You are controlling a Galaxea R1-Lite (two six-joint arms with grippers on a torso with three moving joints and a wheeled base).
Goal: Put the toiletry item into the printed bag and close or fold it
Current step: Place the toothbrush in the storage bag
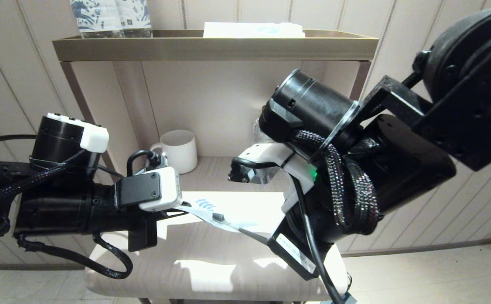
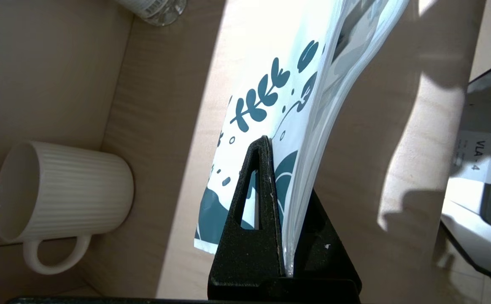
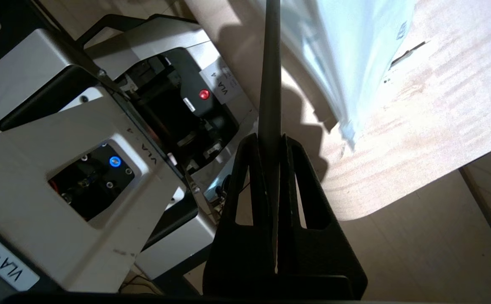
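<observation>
Pale wooden shelving [image 1: 211, 48] fills the head view, where a ribbed white mug [image 1: 180, 150] stands at the back of the lower shelf while the left gripper [image 1: 178, 210] holds the printed bag [image 1: 228, 211] out above that shelf and the toothbrush [image 1: 237, 227], dark bristle head first, is in the bag's open mouth. From the left wrist, the black fingers [image 2: 258, 219] are pinched tight on the bag's edge [image 2: 271, 139], the mug [image 2: 60, 198] off to one side. From the right wrist, the right gripper [image 3: 271, 143] is clamped on the toothbrush handle [image 3: 269, 84], beside the bag [image 3: 355, 55].
</observation>
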